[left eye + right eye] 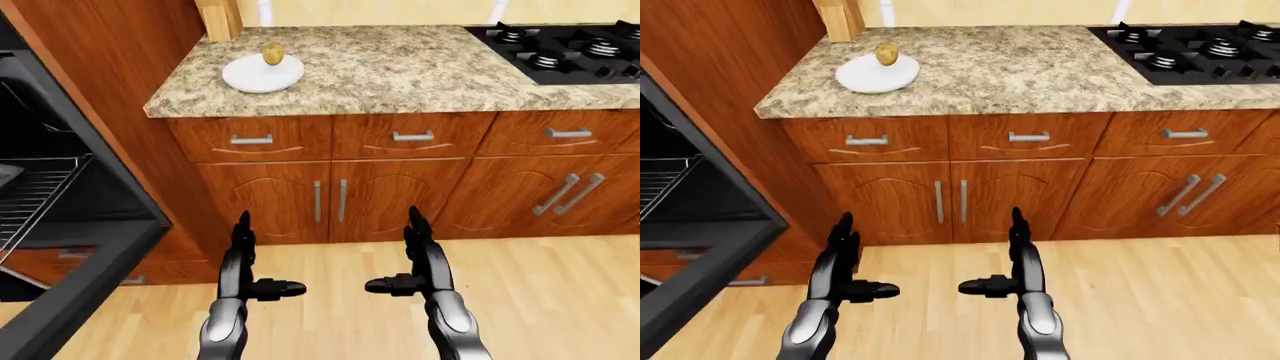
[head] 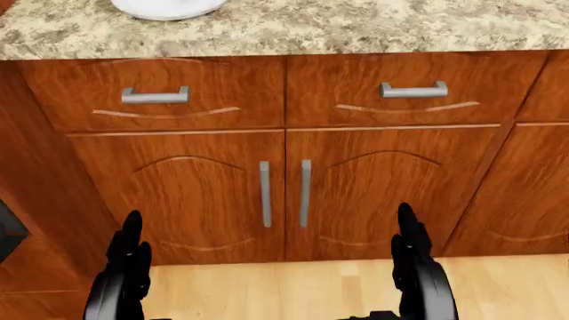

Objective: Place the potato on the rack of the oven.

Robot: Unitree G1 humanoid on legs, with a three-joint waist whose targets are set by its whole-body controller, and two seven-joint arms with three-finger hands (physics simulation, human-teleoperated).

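A small yellow-brown potato stands on a white plate at the left end of the granite counter. At the far left the oven stands open, its wire rack showing inside and its dark door hanging down. Both of my hands are low over the wooden floor, well below the counter. My left hand is open with fingers upright and thumb pointing inward. My right hand mirrors it, open and holding nothing.
Wooden drawers and cabinet doors with metal handles face me under the counter. A black gas hob lies at the counter's right end. A wooden block stands above the plate, and a tall wooden panel separates oven and counter.
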